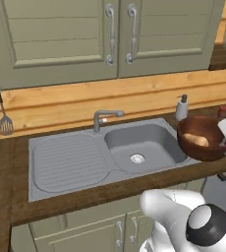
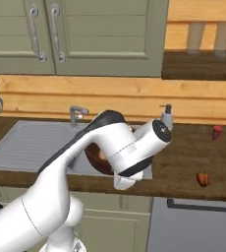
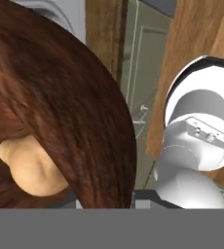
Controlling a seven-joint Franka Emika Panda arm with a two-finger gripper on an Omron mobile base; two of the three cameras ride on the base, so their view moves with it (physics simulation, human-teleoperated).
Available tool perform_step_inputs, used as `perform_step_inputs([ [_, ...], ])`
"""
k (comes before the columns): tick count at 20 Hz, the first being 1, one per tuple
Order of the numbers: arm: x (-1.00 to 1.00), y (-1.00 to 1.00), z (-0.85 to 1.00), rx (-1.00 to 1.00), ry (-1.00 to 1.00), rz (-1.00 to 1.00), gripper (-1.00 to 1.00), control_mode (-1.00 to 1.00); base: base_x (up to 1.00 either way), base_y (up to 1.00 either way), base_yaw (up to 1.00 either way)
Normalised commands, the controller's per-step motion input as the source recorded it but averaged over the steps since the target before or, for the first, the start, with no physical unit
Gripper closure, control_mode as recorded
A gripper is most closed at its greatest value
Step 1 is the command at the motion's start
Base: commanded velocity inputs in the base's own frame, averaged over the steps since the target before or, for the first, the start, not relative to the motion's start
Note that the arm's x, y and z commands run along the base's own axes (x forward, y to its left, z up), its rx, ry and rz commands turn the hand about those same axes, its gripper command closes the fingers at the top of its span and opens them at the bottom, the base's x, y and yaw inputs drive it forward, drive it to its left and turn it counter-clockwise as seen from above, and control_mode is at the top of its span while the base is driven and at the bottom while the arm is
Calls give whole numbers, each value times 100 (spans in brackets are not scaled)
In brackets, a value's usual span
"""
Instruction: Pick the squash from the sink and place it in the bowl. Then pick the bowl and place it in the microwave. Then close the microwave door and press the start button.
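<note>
While the squash (image 1: pixel 197 140) lies inside the bowl (image 1: pixel 202 139), that reddish-brown bowl is held up in the air by the gripper above the right end of the sink (image 1: pixel 68 162), overlapping the right rim of the basin and reaching out over the wooden counter (image 1: pixel 2 172) beside it. Seen from the hand camera, the squash (image 3: pixel 30 164) is a pale beige lump resting low against the bowl's (image 3: pixel 60 107) glossy inner wall. From the right base camera the bowl (image 2: pixel 96 156) shows as a dark brown curve over the sink's basin, mostly hidden behind the white arm.

The gripper is hard to make out: in the left base view a white part of the hand stands at the bowl's right side, just right of the sink, but the finger tips are not clear in any picture, so I cannot tell how far they are parted, but they hold the bowl.

The sink's basin holds nothing but its round drain (image 1: pixel 137 158); the ribbed drainboard forms its left half and the grey faucet (image 1: pixel 104 118) rises at its back edge. A soap dispenser (image 1: pixel 182 107) stands behind the sink's right corner, close to the bowl. Two utensils (image 1: pixel 2 120) hang on the wooden wall left of the sink. Green cabinets (image 1: pixel 110 34) hang above the sink. Well to the right of the sink, on the counter, stand a small red object (image 2: pixel 217 132) and a small orange-red one (image 2: pixel 202 179), well apart from each other
</note>
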Motion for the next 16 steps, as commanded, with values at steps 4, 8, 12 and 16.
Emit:
perform_step_inputs([
  [4,0,0,0,0,0,0,100,100,-47,0,-76],
  [8,0,0,0,0,0,0,100,100,-32,0,-87],
  [12,0,0,0,0,0,0,100,100,-14,0,-92],
  [16,0,0,0,0,0,0,100,100,0,0,-93],
])
